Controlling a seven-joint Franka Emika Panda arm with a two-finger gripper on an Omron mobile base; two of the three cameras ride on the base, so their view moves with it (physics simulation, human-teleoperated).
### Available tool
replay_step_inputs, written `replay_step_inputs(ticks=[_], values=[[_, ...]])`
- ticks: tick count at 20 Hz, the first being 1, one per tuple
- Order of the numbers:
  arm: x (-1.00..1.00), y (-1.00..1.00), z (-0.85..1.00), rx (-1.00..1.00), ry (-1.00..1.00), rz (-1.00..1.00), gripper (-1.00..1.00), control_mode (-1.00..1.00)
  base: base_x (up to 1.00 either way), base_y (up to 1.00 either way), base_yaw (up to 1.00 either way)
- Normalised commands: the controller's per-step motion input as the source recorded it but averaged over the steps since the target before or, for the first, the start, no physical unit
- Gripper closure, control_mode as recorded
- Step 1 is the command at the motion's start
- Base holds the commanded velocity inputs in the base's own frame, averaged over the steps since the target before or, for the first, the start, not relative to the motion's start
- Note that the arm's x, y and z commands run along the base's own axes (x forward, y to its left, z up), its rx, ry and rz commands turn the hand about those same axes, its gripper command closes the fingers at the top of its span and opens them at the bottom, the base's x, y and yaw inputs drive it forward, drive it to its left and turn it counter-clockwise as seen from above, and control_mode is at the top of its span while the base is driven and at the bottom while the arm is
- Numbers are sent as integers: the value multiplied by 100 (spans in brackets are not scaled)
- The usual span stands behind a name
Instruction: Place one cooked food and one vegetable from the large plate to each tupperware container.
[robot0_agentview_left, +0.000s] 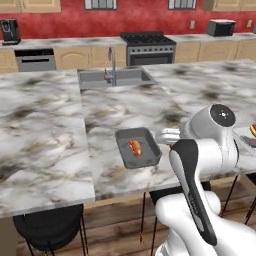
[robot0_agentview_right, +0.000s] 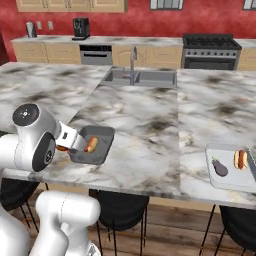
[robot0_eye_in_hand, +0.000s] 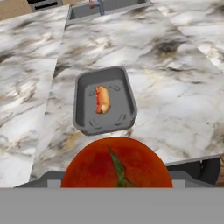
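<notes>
Tomato (robot0_eye_in_hand: 117, 164) big and close in hand view, fingers clamped on it, I think — tips hidden. Dark tray (robot0_eye_in_hand: 105, 100) on table (robot0_eye_in_hand: 175, 87) just ahead, hot dog (robot0_eye_in_hand: 102, 99) already inside. Step: bring vegetable over — next, reach over tray, let go

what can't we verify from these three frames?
- Gripper finger tips: in the hand view the tomato covers them, so contact can't be confirmed.
- Gripper in the left base view: the arm's white body blocks it.
- Light grey tray: its right end is cut by the right base view's edge; a sausage and an eggplant lie in it.
- Dark tray with its hot dog: nothing hidden.
</notes>
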Motion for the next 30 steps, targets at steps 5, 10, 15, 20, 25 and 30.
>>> replay_step_inputs(ticks=[5, 10, 15, 20, 25, 30], values=[[0, 0, 0, 0, 0, 0, 100, 100, 58, 70, -29], [0, 0, 0, 0, 0, 0, 100, 100, -3, 87, 0], [0, 0, 0, 0, 0, 0, 100, 100, 49, 11, 0], [0, 0, 0, 0, 0, 0, 100, 100, 22, -55, 1], [17, -15, -2, 6, 0, 0, 100, -100, 0, -16, 1], [76, -37, -34, 4, 7, 0, 100, -100, 0, 0, 0]])
